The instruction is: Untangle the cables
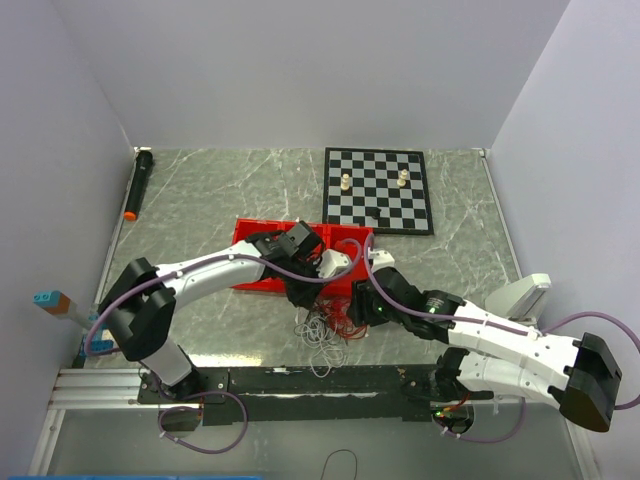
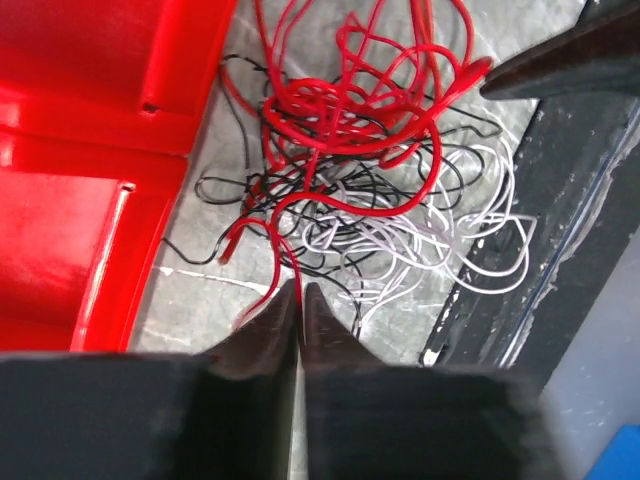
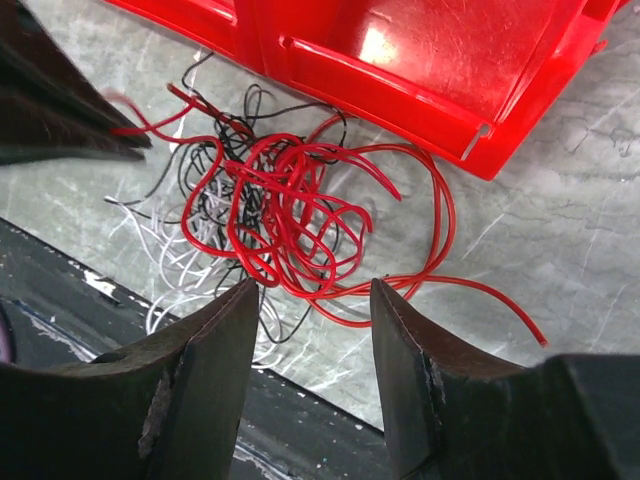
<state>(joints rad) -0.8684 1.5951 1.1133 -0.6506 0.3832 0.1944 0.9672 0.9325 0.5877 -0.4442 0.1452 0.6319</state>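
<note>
**Pinching a red strand beside the tray**

Left claw [image 2: 298, 292] has its fingers pressed together on the end of the red cable [image 2: 340, 105]; right claw [image 3: 310, 295] hangs over the same bunch with its fingers half open, gripping nothing.

The cables [image 1: 328, 325] lie in one tangle on the table [image 1: 220, 190], between the two claws; red loops sit on top, the black cable [image 2: 225, 185] threads underneath, the white cable [image 2: 480, 250] fans out towards the dark rail [image 1: 300, 380] at the near edge.

The red tray [image 2: 80, 200] stands just beside the tangle on its far side, its wall close to the left claw; the rail hems the bunch in on the near side.

Well apart, farther back, a chessboard [image 1: 378, 190] carries two pale pieces [image 1: 345, 183]; a black stick with an orange tip [image 1: 137, 186] lies along the left wall.
</note>
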